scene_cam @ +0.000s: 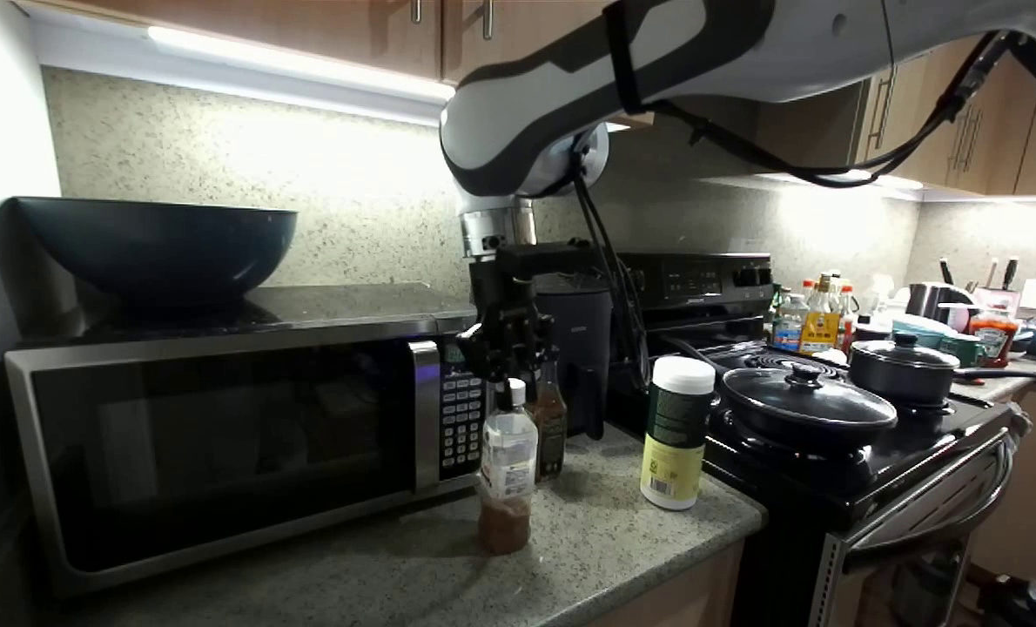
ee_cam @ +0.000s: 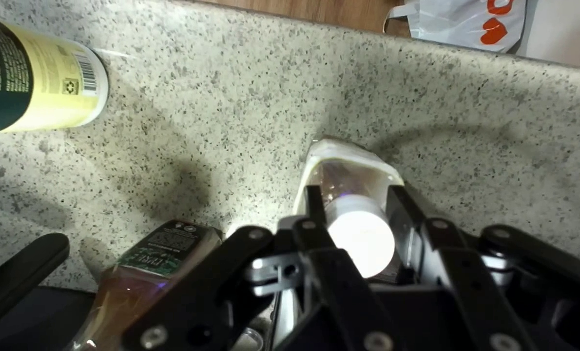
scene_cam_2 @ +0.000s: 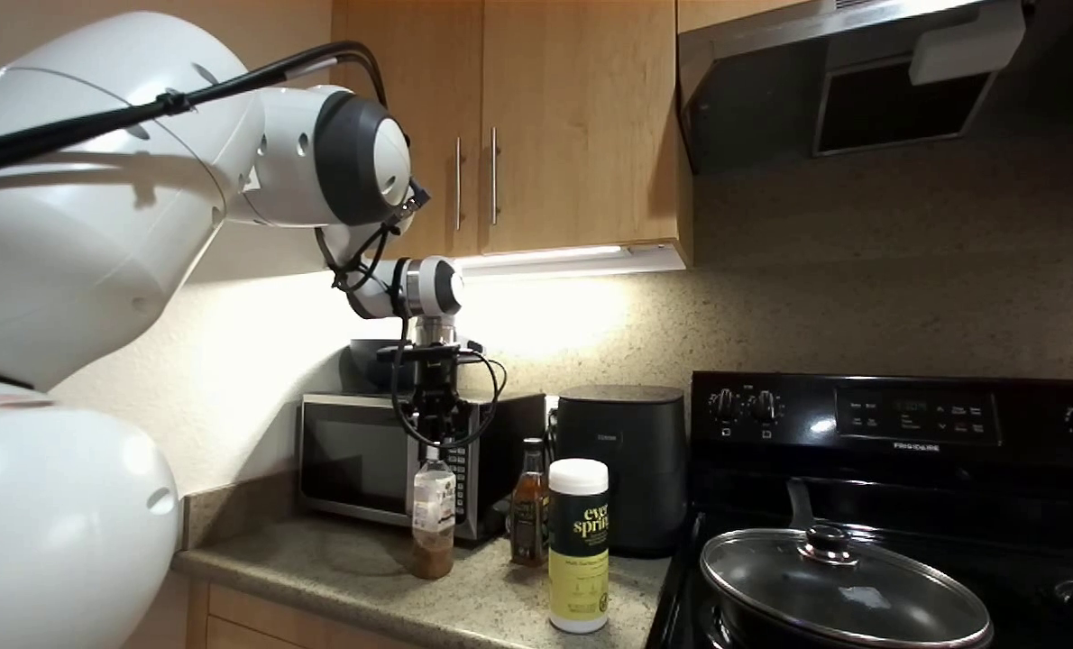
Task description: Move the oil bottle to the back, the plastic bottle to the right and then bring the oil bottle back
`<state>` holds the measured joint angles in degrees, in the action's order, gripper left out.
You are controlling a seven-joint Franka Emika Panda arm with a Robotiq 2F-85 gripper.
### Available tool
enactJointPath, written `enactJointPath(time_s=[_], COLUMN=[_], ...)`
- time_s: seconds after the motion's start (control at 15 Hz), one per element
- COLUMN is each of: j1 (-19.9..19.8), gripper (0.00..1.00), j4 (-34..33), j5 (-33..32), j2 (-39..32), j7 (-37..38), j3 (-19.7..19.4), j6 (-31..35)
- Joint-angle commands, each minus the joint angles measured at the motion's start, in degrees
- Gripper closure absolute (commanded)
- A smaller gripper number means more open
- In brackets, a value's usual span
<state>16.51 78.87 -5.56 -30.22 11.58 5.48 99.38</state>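
Note:
The clear plastic bottle (scene_cam: 509, 461) stands upright at the counter, with a white cap and brownish contents low down. It also shows in an exterior view (scene_cam_2: 434, 518); in the wrist view its bright cap (ee_cam: 362, 239) faces the camera. My gripper (scene_cam: 518, 374) points straight down from above, its fingers on both sides of the cap and closed to about its width. The gripper also shows in the wrist view (ee_cam: 354, 191). The dark brown oil bottle (scene_cam: 550, 435) stands upright close by, behind the plastic bottle; it also shows in an exterior view (scene_cam_2: 528, 518) and the wrist view (ee_cam: 144, 278).
A white-lidded canister with a yellow-green label (scene_cam: 676, 435) stands near the stove side. A microwave (scene_cam: 222, 435) with a dark bowl (scene_cam: 157, 248) on top is on the other side. A black air fryer (scene_cam_2: 622, 469) stands behind. The stove (scene_cam_2: 825, 505) holds lidded pans.

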Motion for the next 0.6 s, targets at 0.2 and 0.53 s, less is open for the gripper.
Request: enactJointPath(time_s=[0.2,0.53], j1=[-1.1,-2.7], gripper=[0.88,0.89], j4=[7.2,12.3], j5=[-3.8,-4.0], j2=[6.7,11.7], j7=[5.0,9.4], j3=[-3.6,-5.0], j6=[1.6,1.7])
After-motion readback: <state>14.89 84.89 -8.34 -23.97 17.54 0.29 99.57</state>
